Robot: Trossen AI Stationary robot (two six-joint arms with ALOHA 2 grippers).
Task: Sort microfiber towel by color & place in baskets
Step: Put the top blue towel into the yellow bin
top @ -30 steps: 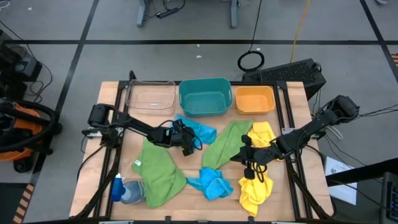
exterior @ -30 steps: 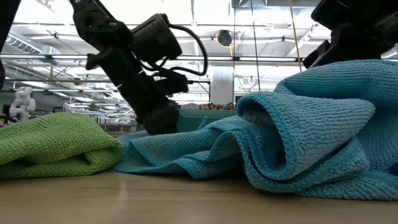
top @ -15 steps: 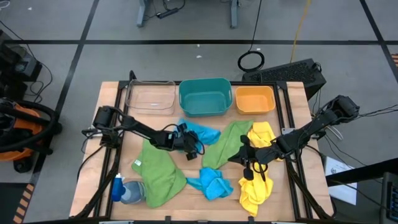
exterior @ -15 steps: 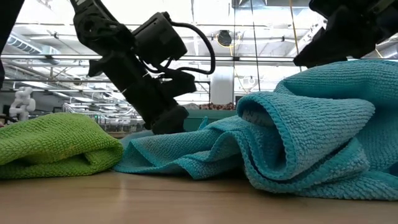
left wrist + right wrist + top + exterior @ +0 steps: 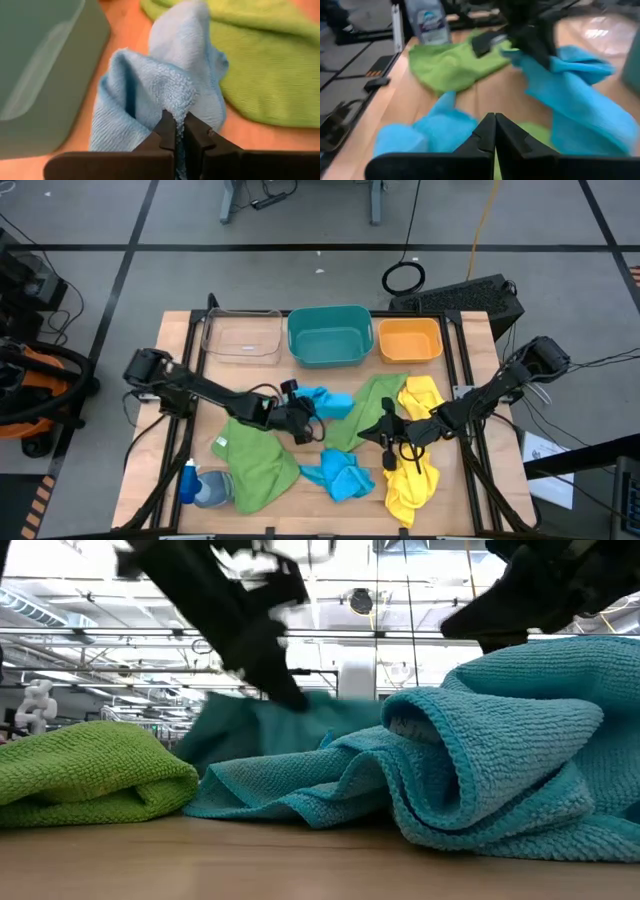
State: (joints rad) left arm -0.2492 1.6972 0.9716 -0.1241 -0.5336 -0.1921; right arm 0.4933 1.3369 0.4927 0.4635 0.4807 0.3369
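While the left gripper (image 5: 305, 420) pinches a fold of the blue towel (image 5: 328, 402) between its closed fingers (image 5: 167, 131), the step in hand looks like lifting that towel clear of the table (image 5: 180, 425). The towel hangs bunched just in front of the teal basket (image 5: 329, 336), its long axis running from the gripper up and right toward the green towel (image 5: 365, 412). The next move likely calls for drawing it away from the teal basket toward the middle of the table. Further right, the right gripper (image 5: 392, 432) sits with fingers closed and nothing visibly between them, at the edge of the green towel beside the yellow towel (image 5: 412, 480). 1 more blue towel (image 5: 340, 474) lies near the front.
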